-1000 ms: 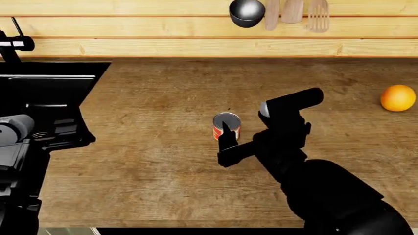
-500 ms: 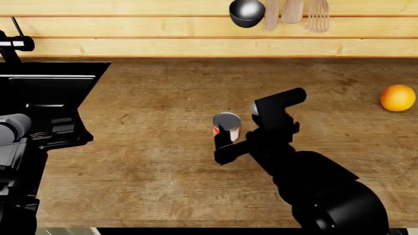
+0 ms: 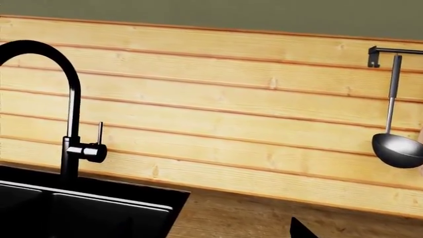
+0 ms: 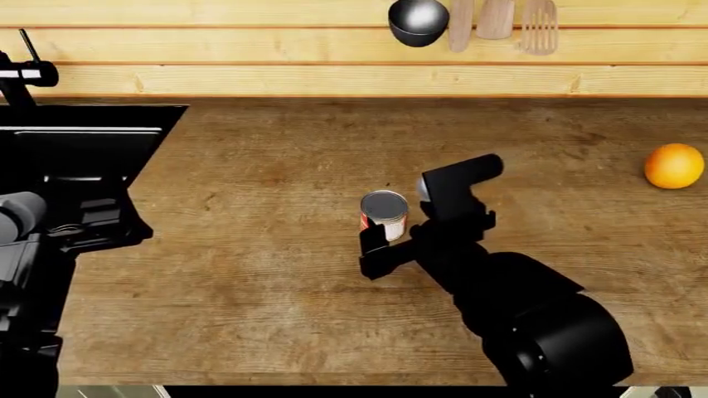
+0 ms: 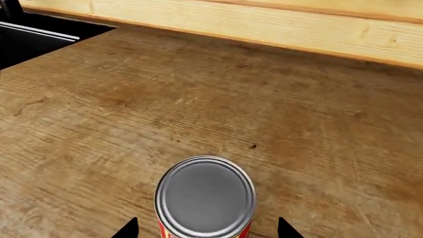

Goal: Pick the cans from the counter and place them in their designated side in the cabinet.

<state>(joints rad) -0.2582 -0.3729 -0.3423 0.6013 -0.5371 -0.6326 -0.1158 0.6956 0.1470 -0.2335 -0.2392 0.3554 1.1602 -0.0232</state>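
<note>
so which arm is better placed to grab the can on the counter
Right. Its tool is already at the can, with the fingertips showing either side of it in the right wrist view. The left arm sits by the sink, well off to the side.

A: What carries the things here?

B: A wide brown wooden bench [image 4: 277, 274] with visible grain. It runs back to a wall of pale planks.

A: And what lies directly on it?

B: One can [image 4: 384, 214] with a silver top and a red and white label stands upright near the middle. An orange fruit [image 4: 674, 166] sits well apart from it, at the far right. A black sink [image 4: 78, 157] is set into the bench at the left.
</note>
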